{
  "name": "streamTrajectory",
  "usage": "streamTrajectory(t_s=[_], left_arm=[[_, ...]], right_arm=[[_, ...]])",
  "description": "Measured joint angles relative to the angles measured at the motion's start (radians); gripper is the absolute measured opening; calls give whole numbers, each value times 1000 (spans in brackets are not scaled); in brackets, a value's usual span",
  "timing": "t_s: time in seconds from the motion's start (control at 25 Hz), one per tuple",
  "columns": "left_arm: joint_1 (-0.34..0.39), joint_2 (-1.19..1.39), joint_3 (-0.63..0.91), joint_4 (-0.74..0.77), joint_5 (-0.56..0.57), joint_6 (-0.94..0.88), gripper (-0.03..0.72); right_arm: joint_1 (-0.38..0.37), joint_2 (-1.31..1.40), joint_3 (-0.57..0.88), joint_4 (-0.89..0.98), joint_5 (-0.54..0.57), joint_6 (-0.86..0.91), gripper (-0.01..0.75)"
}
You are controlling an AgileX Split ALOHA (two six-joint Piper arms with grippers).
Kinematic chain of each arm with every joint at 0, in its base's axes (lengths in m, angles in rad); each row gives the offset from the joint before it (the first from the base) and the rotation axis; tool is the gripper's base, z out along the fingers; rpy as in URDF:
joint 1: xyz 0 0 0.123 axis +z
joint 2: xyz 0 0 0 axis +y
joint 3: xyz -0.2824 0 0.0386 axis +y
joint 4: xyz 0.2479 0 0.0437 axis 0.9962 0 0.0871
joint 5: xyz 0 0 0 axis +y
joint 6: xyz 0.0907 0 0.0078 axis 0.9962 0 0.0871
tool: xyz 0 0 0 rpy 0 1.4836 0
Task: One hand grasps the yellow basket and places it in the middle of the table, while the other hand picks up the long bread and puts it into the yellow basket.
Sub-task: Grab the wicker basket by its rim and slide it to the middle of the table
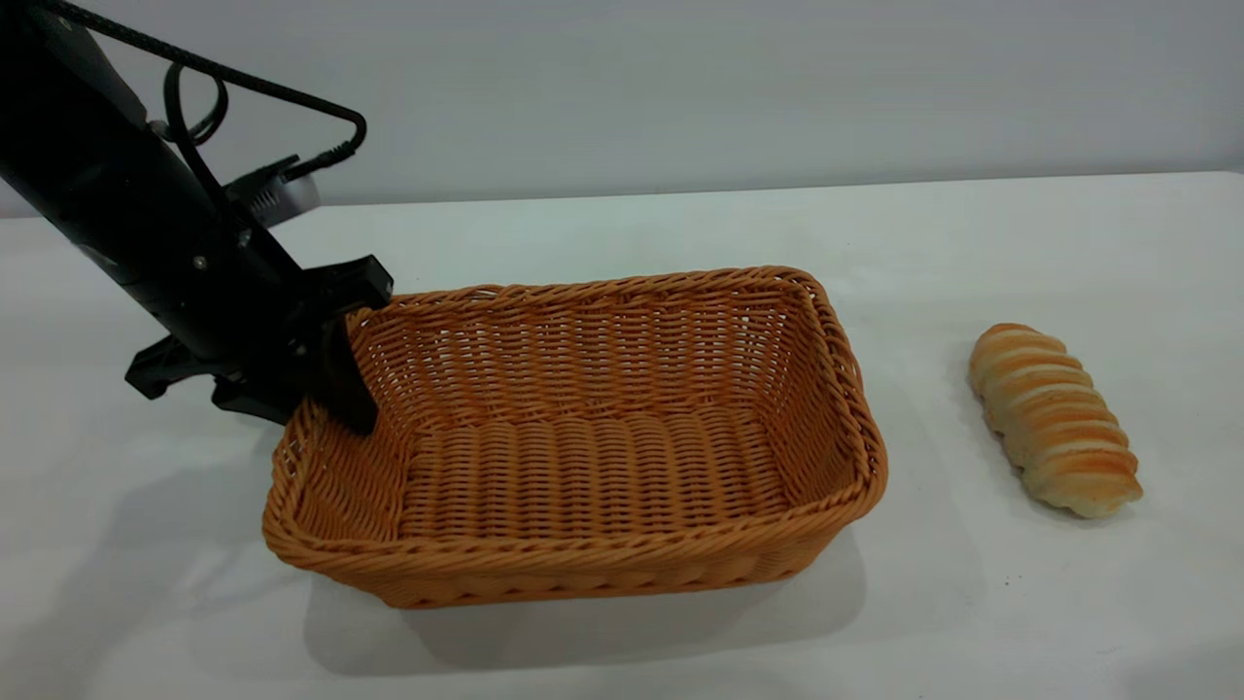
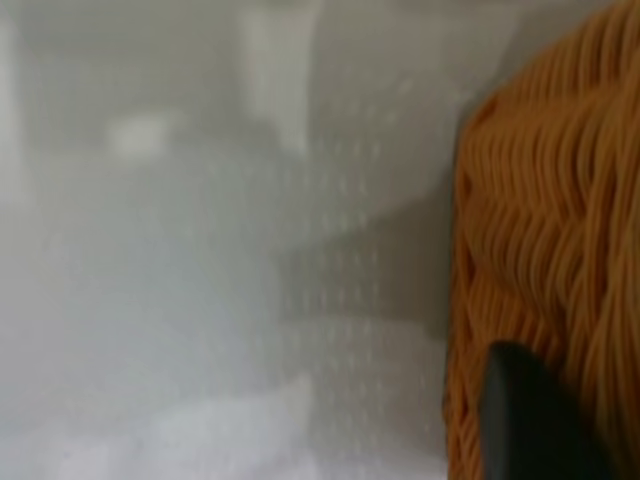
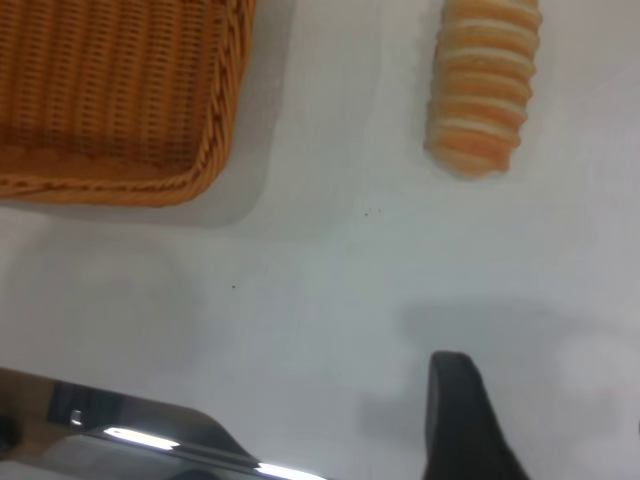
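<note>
White flat tabletop (image 1: pixel 622 642) underneath. Orange-tan woven wicker basket (image 1: pixel 583 467), left end wall pinched by black left gripper (image 1: pixel 335 374). Cream, golden-ridged oblong loaf (image 1: pixel 1054 418) right of basket, apart, long axis running front to back. Right gripper (image 3: pixel 460 420) above tabletop, nearer loaf; finger state unclear.

Setting: a robot test bench or lab, staged rather than lived-in.
Counter (image 1: pixel 632 642): wide, plain white, bare apart from two props.
Backdrop: a blank pale grey wall (image 1: pixel 729 87) right behind the counter's far edge, with no furniture or decoration.
Machinery: a black robot arm (image 1: pixel 126 214) with an exposed cable reaches in from the far left.
Props: a woven yellow basket (image 1: pixel 583 574) and a long bread (image 1: pixel 1054 418), laid out well apart like practice pieces.
</note>
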Motion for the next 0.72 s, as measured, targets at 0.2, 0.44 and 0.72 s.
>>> streamTrajectory(t_s=[0.2,0.44,0.72], left_arm=[[0,0,0,-4,5,5,567],[0,-37,0,19,54,7,650],[0,-165,0,24,56,7,551]], right_arm=[[0,0,0,0,-9,0,463],[0,4,0,1,-33,-1,438],[0,101,0,24,-60,-1,426]])
